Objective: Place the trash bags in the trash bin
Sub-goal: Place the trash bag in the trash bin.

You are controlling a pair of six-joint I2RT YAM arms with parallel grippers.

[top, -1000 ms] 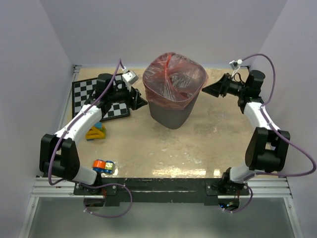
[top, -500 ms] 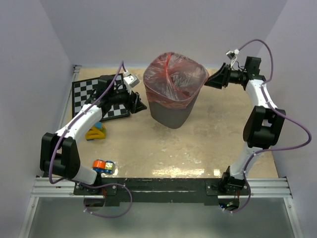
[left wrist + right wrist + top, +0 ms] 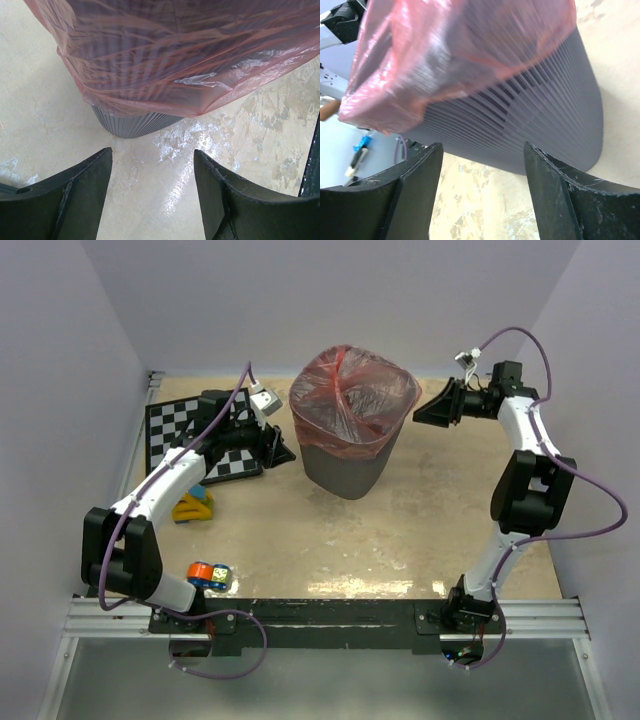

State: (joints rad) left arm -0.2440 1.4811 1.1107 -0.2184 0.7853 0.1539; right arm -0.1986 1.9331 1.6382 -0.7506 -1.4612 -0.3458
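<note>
The dark grey trash bin stands upright at the back middle of the table. A red-orange trash bag lines it, its film folded over the rim and sagging inside. My left gripper is open and empty, low beside the bin's left wall. My right gripper is open and empty, just right of the rim. The left wrist view shows the bag hanging over the bin, fingers apart. The right wrist view shows the bag over the bin's wall, fingers apart.
A black-and-white checkerboard lies at the back left under my left arm. A yellow and blue toy sits beside that arm. A small orange and blue object lies near the front left. White walls close in the table.
My right arm has shifted, with its gripper staying beside the bin's rim. My left gripper has crept slightly toward the bin. The bag and bin have stayed put.
</note>
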